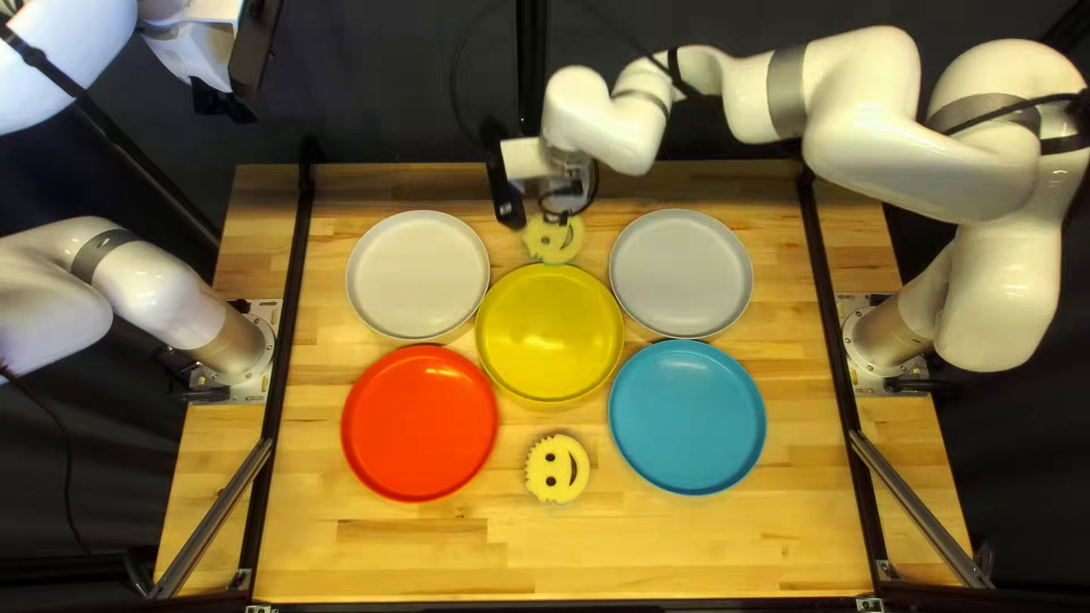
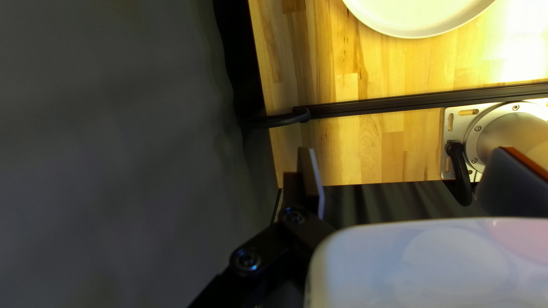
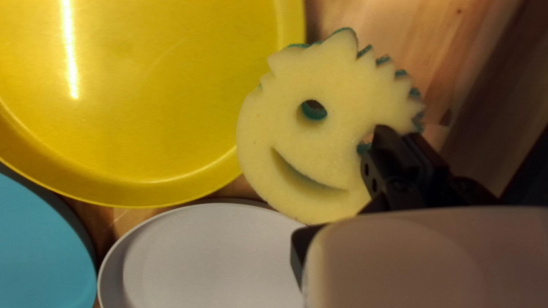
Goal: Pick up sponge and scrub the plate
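My right gripper [image 3: 402, 136] is clamped on the sponge [image 3: 319, 137] near its toothed edge, the fingers closed close to one eye hole, with most of the smiling face sticking out unsupported. In the top left view the sponge is just beyond the far rim of the yellow plate [image 1: 551, 333], the likely plate to scrub; I cannot tell whether the two touch. With so small a bite, pressing down could make the sponge fold or pivot, or tear it at that hole. Going too low would put the hard fingertips on the plate. Nothing holds the plate, so a firm stroke could skid it into the red plate [image 1: 419, 422], the blue plate [image 1: 687, 417] or the grey plate [image 1: 681, 273]. My left gripper [image 2: 406, 153] hangs off beyond the bench [image 1: 454, 556], fingers wide apart, giving no steadying help.
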Controlling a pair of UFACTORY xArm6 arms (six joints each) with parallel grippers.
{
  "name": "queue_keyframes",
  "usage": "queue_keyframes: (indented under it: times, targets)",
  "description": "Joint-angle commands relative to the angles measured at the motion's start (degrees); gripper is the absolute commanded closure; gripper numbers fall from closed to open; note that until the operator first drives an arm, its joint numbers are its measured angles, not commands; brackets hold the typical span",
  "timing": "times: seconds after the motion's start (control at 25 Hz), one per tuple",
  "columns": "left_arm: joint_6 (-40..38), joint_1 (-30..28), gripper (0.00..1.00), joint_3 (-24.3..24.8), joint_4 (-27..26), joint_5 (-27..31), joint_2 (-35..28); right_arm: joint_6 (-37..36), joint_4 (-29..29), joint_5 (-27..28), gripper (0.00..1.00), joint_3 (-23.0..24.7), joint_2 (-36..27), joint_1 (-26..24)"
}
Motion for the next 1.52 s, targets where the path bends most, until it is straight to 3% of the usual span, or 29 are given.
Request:
queue_keyframes:
  times: [0.04, 0.28, 0.32, 0.36, 0.4, 0.64, 0.8, 1.16, 1.52]
  targets:
    - [0.0, 0.0, 0.00, 0.0, 0.0, 0.0, 0.0, 2.6, -0.7, -0.4, 1.00, 0.0, 0.7, -0.9]
    - [0.0, 0.0, 0.00, 0.0, 0.0, 0.0, 0.0, 4.2, -1.8, -3.2, 1.00, 3.3, 0.6, -2.9]
    - [0.0, 0.0, 0.00, 0.0, 0.0, 0.0, 0.0, 4.2, -1.9, -3.4, 0.41, 3.6, 0.5, -3.1]
    - [0.0, 0.0, 0.00, 0.0, 0.0, 0.0, 0.0, 4.3, -2.0, -3.4, 0.10, 3.8, 0.5, -3.6]
    - [0.0, 0.0, 0.00, 0.0, 0.0, 0.0, 0.0, 4.4, -1.9, -3.4, 0.00, 4.0, 0.4, -3.9]
    - [0.0, 0.0, 0.00, 0.0, 0.0, 0.0, 0.0, 5.3, -1.6, -3.1, 0.00, 9.2, -5.2, -5.3]
    - [0.0, 0.0, 0.00, 0.0, 0.0, 0.0, 0.0, 5.0, -0.4, -1.9, 0.00, 18.1, -15.7, -7.0]
    - [0.0, 0.0, 0.00, 0.0, 0.0, 0.0, 0.0, 4.3, 0.2, 4.4, 0.00, 32.2, -36.3, -10.0]
    - [0.0, 0.0, 0.00, 0.0, 0.0, 0.0, 0.0, -0.1, -1.5, 16.7, 0.00, 36.1, -51.3, -16.2]
